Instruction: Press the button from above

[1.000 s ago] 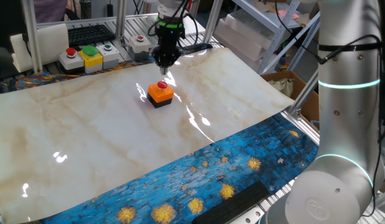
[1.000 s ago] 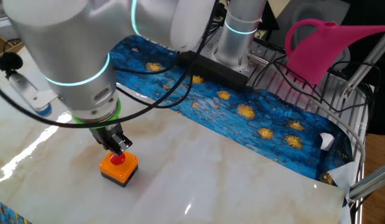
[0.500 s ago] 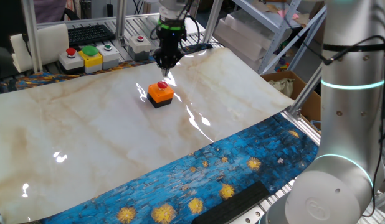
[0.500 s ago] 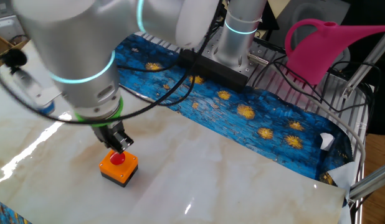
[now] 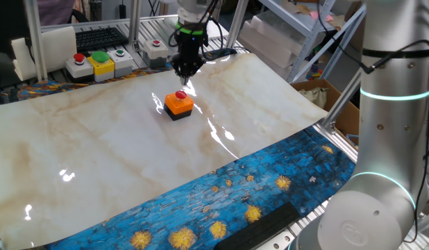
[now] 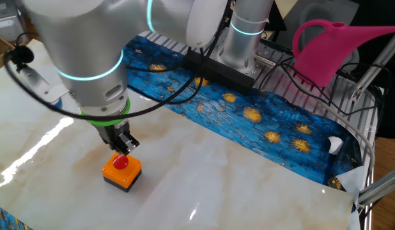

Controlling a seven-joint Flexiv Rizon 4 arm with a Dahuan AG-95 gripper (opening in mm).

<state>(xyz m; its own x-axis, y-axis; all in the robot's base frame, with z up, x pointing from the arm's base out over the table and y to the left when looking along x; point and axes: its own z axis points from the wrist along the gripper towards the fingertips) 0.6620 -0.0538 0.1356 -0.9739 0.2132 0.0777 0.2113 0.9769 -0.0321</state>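
Note:
The button [image 5: 179, 103] is a small red round cap on an orange square housing with a black base. It stands on the marble sheet, left of middle in one fixed view and low on the left in the other fixed view [image 6: 121, 170]. My gripper [image 5: 184, 70] points straight down a little above the red cap, apart from it. In the other fixed view the gripper [image 6: 124, 147] hangs just over the cap. The fingertips sit too close to tell a gap.
Grey boxes with red and green buttons [image 5: 80, 64] and a yellow box with a green button [image 5: 101, 62] stand at the back left. A pink watering can [image 6: 338, 48] sits on a wire rack. The blue painted cloth [image 5: 228, 201] covers the table's front.
The gripper has stayed above the button and barely shifted; the button has not moved.

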